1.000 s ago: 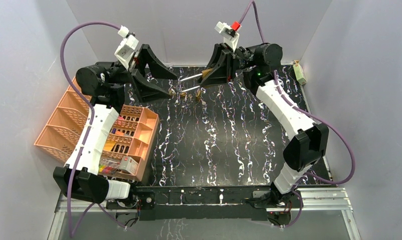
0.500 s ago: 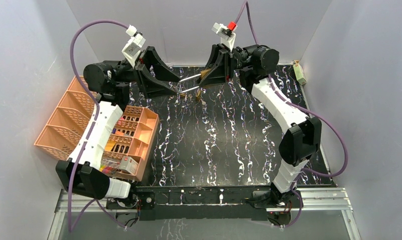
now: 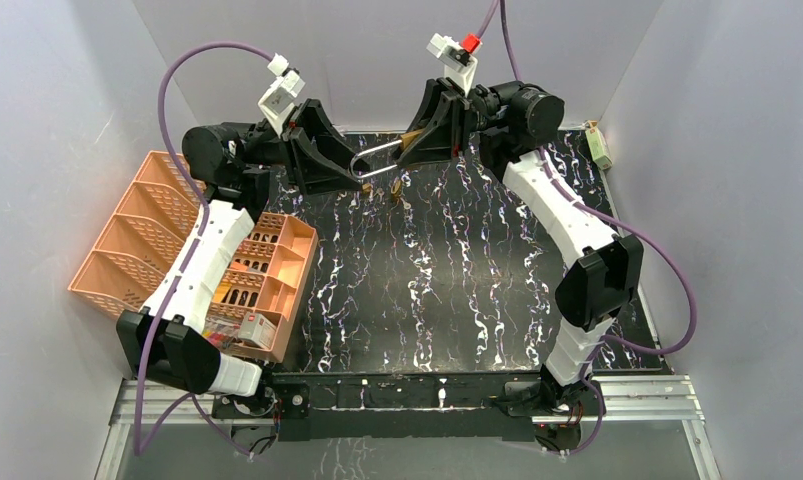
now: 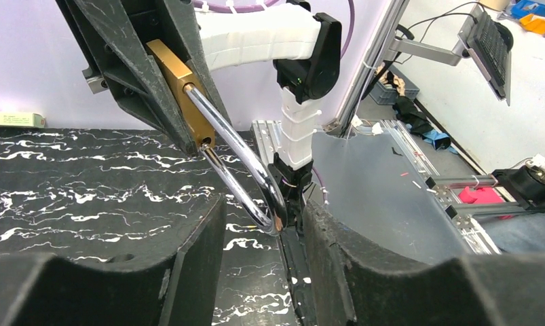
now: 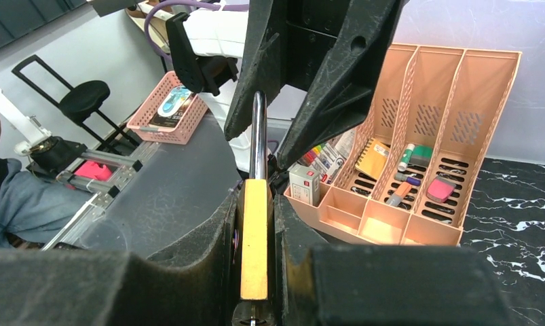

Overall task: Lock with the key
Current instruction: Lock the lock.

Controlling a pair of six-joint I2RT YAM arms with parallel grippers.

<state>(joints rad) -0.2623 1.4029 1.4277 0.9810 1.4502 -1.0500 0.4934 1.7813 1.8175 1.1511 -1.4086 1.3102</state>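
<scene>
Over the far middle of the black marbled table (image 3: 427,290), the right gripper (image 3: 413,146) has its jaws closed tight on the brass body of the padlock (image 3: 408,148), holding it clear of the surface. The right wrist view shows the brass block (image 5: 254,238) squeezed between the two fingers. The long chrome shackle (image 3: 375,160) reaches left from the body toward the left gripper (image 3: 358,172). In the left wrist view, the shackle's bend (image 4: 266,204) sits inside the gap of the left gripper's jaws. They stand partly open, wider than the bar, and it cannot be told whether either finger touches it. Only one shackle leg enters the brass body (image 4: 181,85); the other's end stands just outside its hole, so it is not latched. A small brass-coloured piece (image 3: 395,188) shows just near of the padlock, too small to identify as the key. A peach desk organiser (image 3: 127,240) holding pens and erasers stands at the table's left edge, well apart from the padlock.
</scene>
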